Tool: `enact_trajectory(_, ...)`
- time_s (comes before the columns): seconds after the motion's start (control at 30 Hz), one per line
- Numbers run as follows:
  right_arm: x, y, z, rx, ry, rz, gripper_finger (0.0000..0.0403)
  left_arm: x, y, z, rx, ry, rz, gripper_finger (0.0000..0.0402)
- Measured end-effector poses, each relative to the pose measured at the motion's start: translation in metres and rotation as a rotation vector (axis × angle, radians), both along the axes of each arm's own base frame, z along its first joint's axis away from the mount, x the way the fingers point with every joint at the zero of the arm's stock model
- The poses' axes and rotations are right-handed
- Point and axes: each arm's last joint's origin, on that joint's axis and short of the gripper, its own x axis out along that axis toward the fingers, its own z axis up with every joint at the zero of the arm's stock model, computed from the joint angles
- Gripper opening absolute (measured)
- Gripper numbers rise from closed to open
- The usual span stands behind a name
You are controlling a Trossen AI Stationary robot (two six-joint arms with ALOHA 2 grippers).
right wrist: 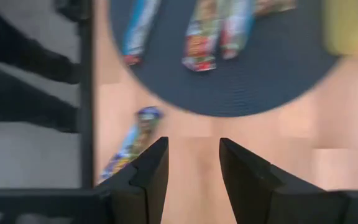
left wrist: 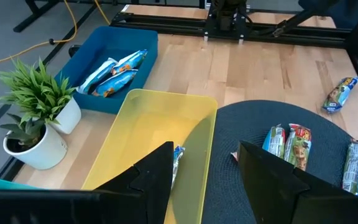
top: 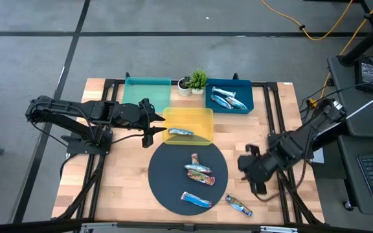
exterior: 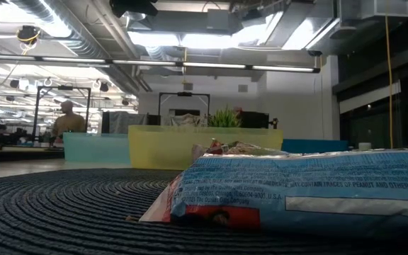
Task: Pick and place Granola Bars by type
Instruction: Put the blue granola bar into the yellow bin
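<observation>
On the dark round mat (top: 173,184) four granola bars (top: 198,171) wait; a fifth (top: 238,205) lies off it on the wood. The yellow tray (top: 196,116) holds one bar (top: 179,132), the blue tray (top: 246,87) probably three. The left gripper (top: 153,129) hovers spread and empty at the yellow tray's edge, apparently between picks; the right gripper (right wrist: 191,163), also spread and empty, must descend onto the stray bar.

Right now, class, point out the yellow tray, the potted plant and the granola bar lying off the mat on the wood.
yellow tray (top: 203,115): high view, bare floor.
potted plant (top: 198,79): high view, leaves.
granola bar off the mat (top: 239,205): high view, wrapper's middle.
</observation>
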Motion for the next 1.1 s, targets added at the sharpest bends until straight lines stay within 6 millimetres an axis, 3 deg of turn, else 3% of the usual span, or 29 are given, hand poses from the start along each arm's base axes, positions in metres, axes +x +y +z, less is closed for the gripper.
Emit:
enact_trajectory(0.23,0.009,0.054,-0.025,0.072,-0.013,0.065,0.0145,0.0,0.0,0.0,0.001,0.0,-0.001,0.0171)
enact_trajectory(0.43,0.011,0.099,-0.065,0.093,0.098,0.093,0.0145,0.0,0.0,0.0,0.022,0.005,-0.014,0.0171)
enact_trajectory(0.6,0.009,0.12,-0.1,0.114,0.279,-0.041,0.0145,0.0,0.0,0.0,0.023,0.005,-0.014,0.0171)
enact_trajectory(0.73,0.007,0.128,-0.115,0.128,0.355,-0.223,0.0153,0.001,0.0,-0.001,0.029,0.01,-0.018,0.0171)
enact_trajectory(0.87,0.007,0.13,-0.12,0.151,0.388,-0.357,0.0197,0.002,0.0,-0.002,0.034,0.016,-0.03,0.0171)
enact_trajectory(1.1,0.006,0.126,-0.123,0.136,0.383,-0.472,0.0324,0.003,-0.001,-0.003,0.028,0.022,-0.053,0.0171)
